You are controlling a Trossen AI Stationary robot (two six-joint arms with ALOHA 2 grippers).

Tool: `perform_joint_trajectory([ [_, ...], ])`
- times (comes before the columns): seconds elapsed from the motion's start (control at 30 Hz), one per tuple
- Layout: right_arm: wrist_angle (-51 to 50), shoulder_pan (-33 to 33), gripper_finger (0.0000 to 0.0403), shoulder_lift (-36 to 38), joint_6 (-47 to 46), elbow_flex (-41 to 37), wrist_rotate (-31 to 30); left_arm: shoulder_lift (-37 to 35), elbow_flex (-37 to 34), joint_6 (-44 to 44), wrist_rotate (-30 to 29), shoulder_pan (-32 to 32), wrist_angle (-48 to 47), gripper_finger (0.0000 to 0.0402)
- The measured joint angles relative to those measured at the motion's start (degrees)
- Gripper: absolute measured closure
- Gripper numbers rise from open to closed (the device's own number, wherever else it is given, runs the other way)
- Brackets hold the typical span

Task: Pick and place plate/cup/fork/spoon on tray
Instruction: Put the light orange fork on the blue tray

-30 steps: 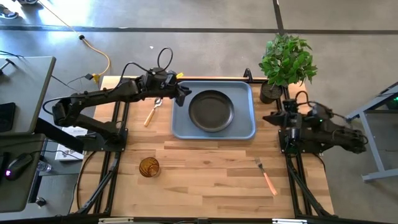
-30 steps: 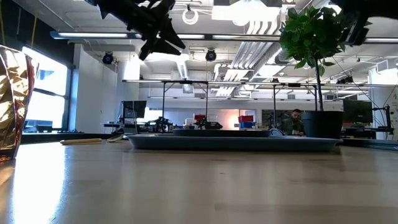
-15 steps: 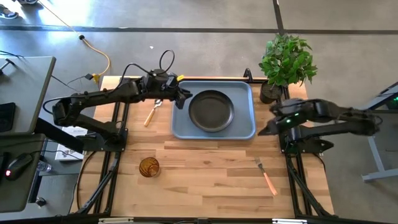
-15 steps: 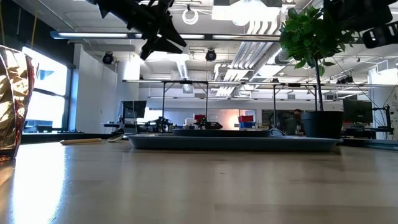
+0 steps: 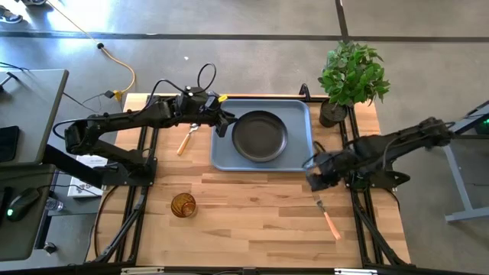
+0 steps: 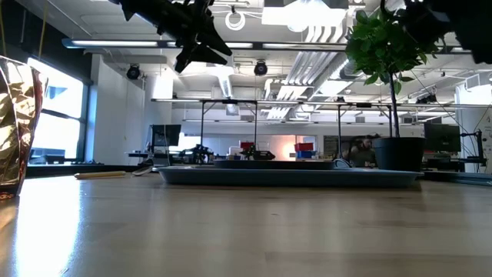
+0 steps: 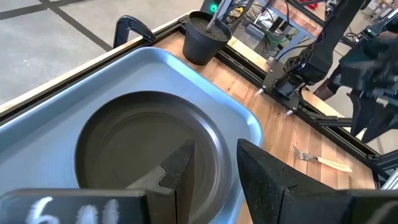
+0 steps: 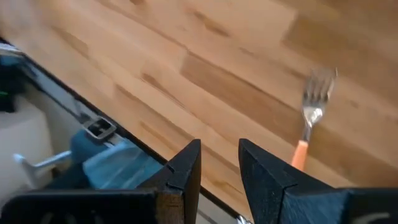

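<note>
The dark plate (image 5: 260, 136) lies in the light blue tray (image 5: 221, 156) at the table's far middle. My left gripper (image 5: 223, 122) hovers open over the tray's left rim, beside the plate (image 7: 143, 149). My right gripper (image 5: 313, 173) is open above the table by the tray's near right corner. The orange-handled fork (image 5: 326, 214) lies flat just nearer than the right gripper and also shows in the right wrist view (image 8: 309, 121). The amber cup (image 5: 183, 205) stands near left. The spoon (image 5: 187, 137) lies left of the tray.
A potted plant (image 5: 351, 72) stands at the table's far right corner. Bare wood (image 5: 252, 206) lies between the cup and the fork. In the low view the cup (image 6: 15, 123) fills the left edge and the tray (image 6: 288, 175) sits behind.
My right arm has swung from its place at the table's right edge toward the left and near side. Its gripper now stands over the table by the tray's near right corner, above the fork. The plate, tray, cup, fork and spoon have stayed put.
</note>
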State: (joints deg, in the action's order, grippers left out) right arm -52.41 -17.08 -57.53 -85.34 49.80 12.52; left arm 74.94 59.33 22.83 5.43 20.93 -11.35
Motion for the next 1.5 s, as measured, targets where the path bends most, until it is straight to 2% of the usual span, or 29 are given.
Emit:
perform_joint_trajectory([
  [0.3,-0.29,-10.03,0.0304,-6.9,-11.83,0.0,0.23,0.0,0.0,-0.5,0.02,-0.48,0.17,0.0293],
  [0.6,-0.11,-17.62,0.0298,-13.0,-16.54,0.02,3.6,0.0,0.02,-0.5,0.0,-0.48,0.55,0.0293],
  [0.9,-0.12,-21.64,0.0248,-19.9,-17.79,0.01,3.01,0.0,0.02,-0.48,0.0,-0.48,1.07,0.0293],
  [1.2,0.15,-24.56,0.0245,-27.89,-16.41,0.0,0.9,0.0,0.02,-0.44,0.0,-0.48,1.09,0.0293],
  [1.5,1.88,-25.46,0.0245,-31.48,-15.15,0.0,-2.52,0.0,0.02,-0.35,0.0,-0.48,1.08,0.0293],
])
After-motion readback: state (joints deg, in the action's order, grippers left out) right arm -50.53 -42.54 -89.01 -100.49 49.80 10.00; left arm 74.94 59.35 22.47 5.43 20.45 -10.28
